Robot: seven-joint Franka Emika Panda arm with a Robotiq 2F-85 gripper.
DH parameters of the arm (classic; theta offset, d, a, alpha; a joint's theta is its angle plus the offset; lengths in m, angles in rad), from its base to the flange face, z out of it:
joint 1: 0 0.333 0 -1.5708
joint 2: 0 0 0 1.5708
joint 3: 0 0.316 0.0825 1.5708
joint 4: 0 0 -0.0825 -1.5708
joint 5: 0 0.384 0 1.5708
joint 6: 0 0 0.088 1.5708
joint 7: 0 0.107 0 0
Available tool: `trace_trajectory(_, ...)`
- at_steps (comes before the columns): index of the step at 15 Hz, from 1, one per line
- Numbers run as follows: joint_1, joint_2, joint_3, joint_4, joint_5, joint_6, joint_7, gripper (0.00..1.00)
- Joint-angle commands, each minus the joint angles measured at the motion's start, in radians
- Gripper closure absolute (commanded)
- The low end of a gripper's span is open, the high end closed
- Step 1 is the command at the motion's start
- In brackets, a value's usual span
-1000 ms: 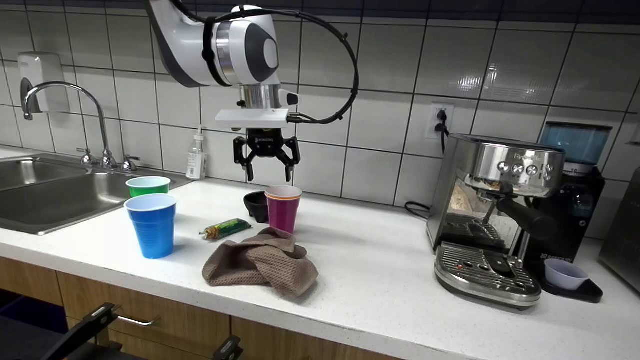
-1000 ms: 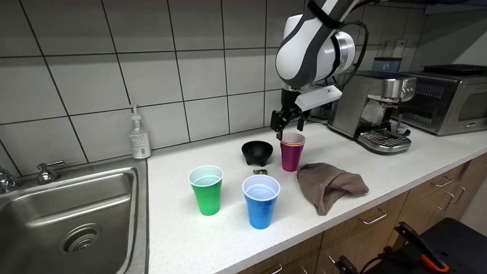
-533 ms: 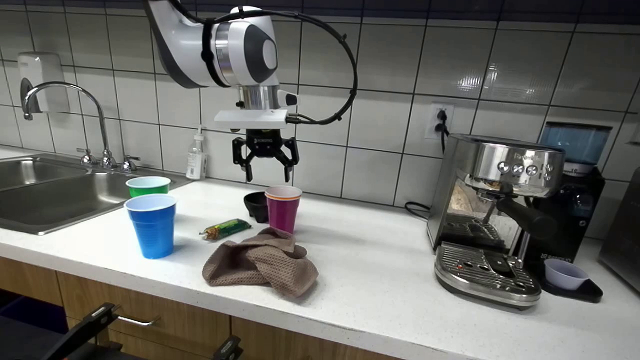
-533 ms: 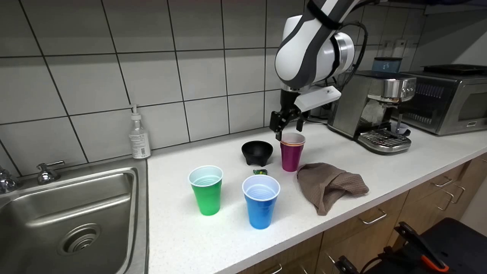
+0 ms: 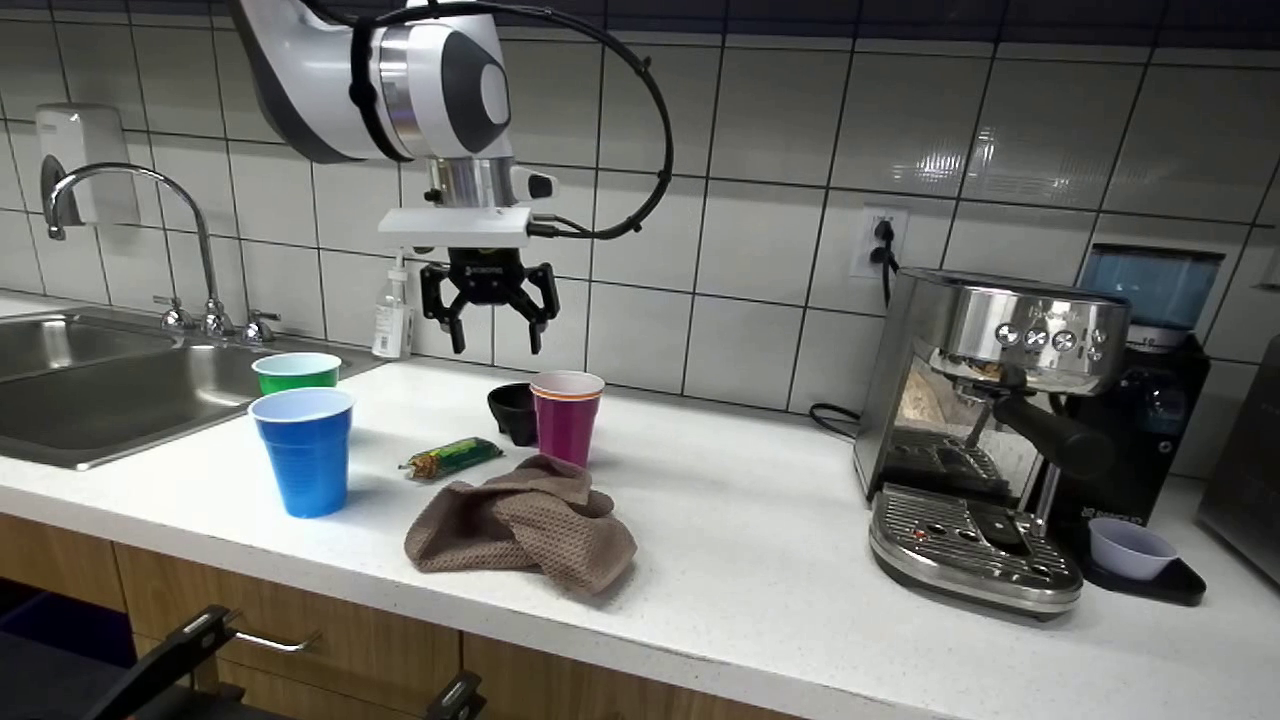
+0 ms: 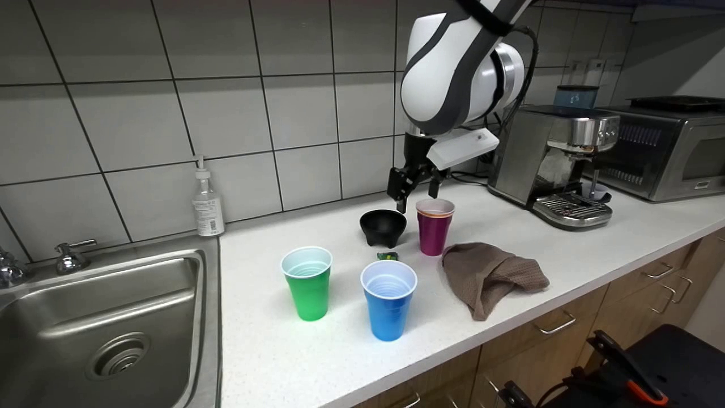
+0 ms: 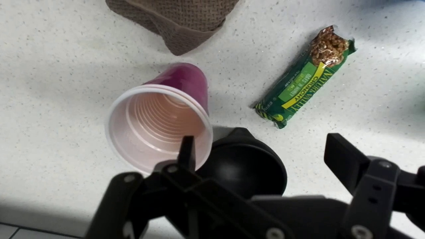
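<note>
1. The black bowl (image 7: pixel 244 166) sits at lower centre of the wrist view, below the pincer (image 5: pixel 497 348) and apart from it, showing between its fingertips (image 7: pixel 345 158)
2. The pincer hangs released, fingers spread wide; in the wrist view one of them overlaps the rim of the purple cup (image 7: pixel 159 122)
3. Up and to the right of the bowl there, a green snack wrapper (image 7: pixel 303 79) reads "NATURE VALLEY", "CRUNCHY" and "OATS 'N HONEY"
4. The bowl's round mouth faces up; the purple cup just beside it stands upright on the worktop (image 6: pixel 272 362), long axis vertical
5. A brown cloth (image 7: pixel 179 21) lies at the top of the wrist view; in an exterior view a blue cup (image 6: pixel 389 303) and a green cup (image 6: pixel 310 292) stand at lower centre
</note>
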Motion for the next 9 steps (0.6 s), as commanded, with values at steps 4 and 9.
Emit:
trace_trajectory(4,0.018,-0.119,0.041,-0.098,-0.057,-0.006,0.137,0.00)
trace_trajectory(9,0.016,-0.092,0.062,-0.091,-0.024,-0.002,0.105,0.00)
